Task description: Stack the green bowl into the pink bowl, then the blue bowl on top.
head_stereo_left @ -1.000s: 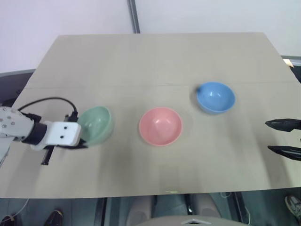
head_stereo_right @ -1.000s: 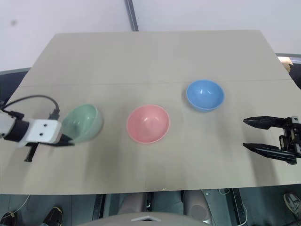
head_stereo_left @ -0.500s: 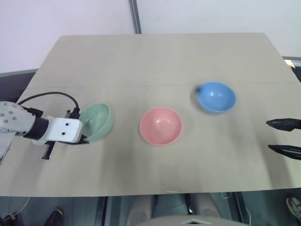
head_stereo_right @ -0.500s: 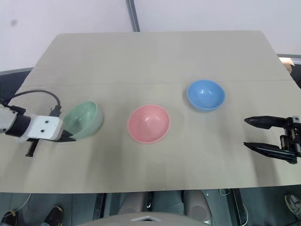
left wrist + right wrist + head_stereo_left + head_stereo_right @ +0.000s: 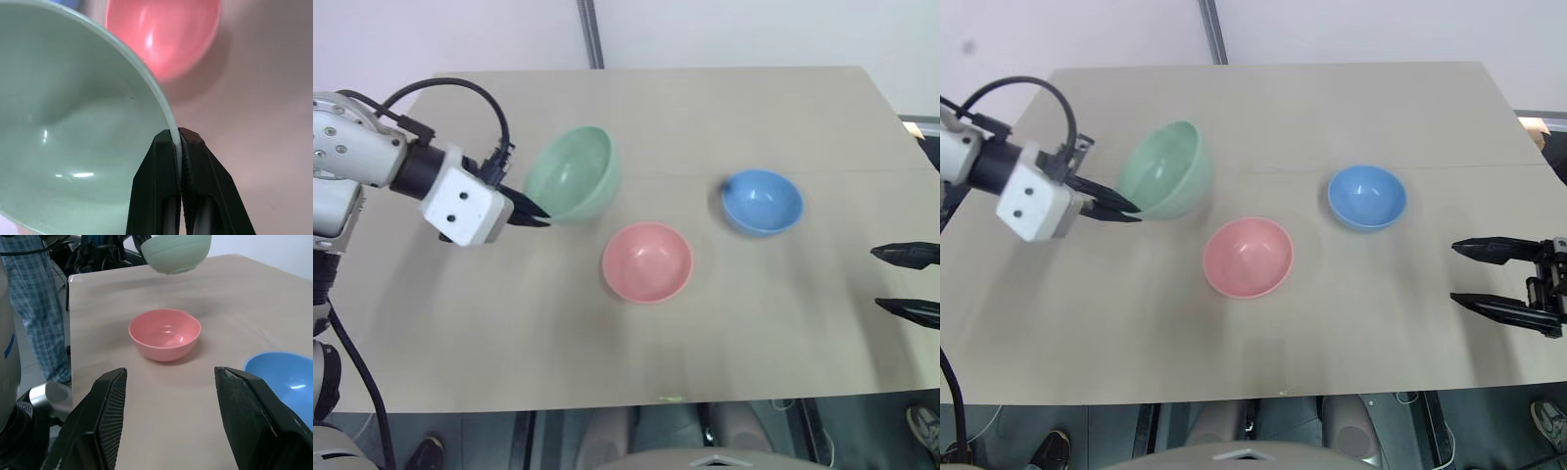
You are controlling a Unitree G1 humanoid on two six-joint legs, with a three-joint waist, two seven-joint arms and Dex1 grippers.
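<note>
The small round pale-pink plastic bowl (image 5: 647, 260) is sitting upright on the wide tan table (image 5: 636, 362), near the middle. Everything else is placed around this pink bowl.

The small round mint-green plastic bowl (image 5: 571, 174) is hanging in the air, up off the table, on the robot's left of the pink bowl and a bit farther back. It is tipping to one side, so its open mouth is facing partly sideways. The left gripper (image 5: 532, 214) is pinching the green bowl's thin rim between its two black fingers (image 5: 161, 186), one finger inside the bowl and one outside, squeezed tight.

The small round sky-blue plastic bowl (image 5: 762, 202) is sitting upright on the table, on the robot's right of the pink bowl and a bit farther back. It is not touching the pink bowl.

The right gripper (image 5: 1489, 275) is hovering well to the robot's right of the pink bowl, near the table's edge. Its two fingers are spread wide apart and are holding nothing.
</note>
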